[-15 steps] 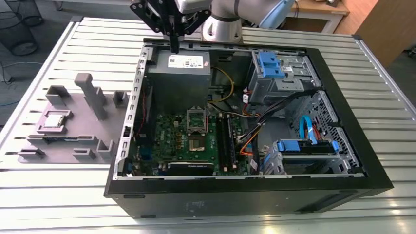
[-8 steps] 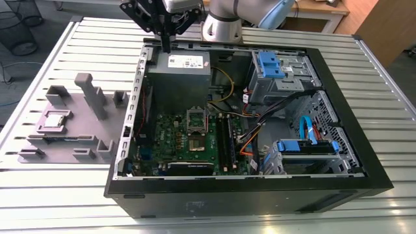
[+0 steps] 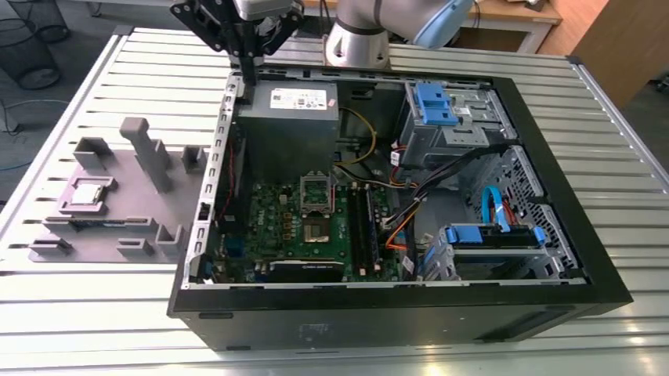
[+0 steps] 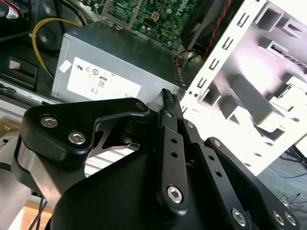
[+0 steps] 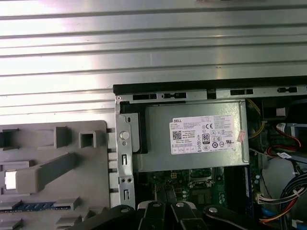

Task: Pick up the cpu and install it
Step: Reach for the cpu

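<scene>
Slatted metal table [image 3: 105, 313] carried everything. On it lay an open black PC case [image 3: 418, 309], side panel off, interior facing up. The arm [image 3: 361, 31] stood at the case's far edge.

On the table just beside the case, on the exterior view's left, sat a grey stepped holder block [image 3: 141, 223] w/ posts and pockets.

Inside the case: grey PSU [image 3: 287, 125] w/ white label in the far corner. Green mobo [image 3: 277, 227] lay nearer the camera than the PSU. Drive cages w/ blue clips [image 3: 434, 106] were on the exterior view's right, w/ loose cables btwn them and the mobo.

Gripper [image 3: 240, 78] hung above the case's far wall by the PSU corner, touching nothing. In the second wrist view its jaws were pressed together w/ nothing btwn them, and the fingertips [image 4: 166, 96] pointed toward the PSU edge.

The cpu [image 3: 92, 190], a small pale square, lay flat in a pocket of the holder block. It was outside the case and well apart from the gripper.
</scene>
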Robot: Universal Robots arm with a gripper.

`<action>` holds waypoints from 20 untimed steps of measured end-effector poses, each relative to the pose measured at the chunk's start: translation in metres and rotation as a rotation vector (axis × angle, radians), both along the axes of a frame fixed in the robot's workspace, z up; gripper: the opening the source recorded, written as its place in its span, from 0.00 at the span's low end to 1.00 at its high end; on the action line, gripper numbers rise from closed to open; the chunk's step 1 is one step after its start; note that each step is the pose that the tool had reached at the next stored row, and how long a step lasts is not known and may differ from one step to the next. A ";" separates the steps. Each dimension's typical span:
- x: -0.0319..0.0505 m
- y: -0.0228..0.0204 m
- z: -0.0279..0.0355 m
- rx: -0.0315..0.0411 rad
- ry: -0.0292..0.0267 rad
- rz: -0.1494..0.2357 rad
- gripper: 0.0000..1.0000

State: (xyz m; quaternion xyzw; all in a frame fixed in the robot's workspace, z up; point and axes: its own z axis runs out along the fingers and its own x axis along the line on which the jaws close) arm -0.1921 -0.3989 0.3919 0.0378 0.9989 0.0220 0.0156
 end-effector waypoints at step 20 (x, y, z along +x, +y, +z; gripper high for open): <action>-0.0392 0.0000 -0.0009 0.0000 0.0001 0.000 0.11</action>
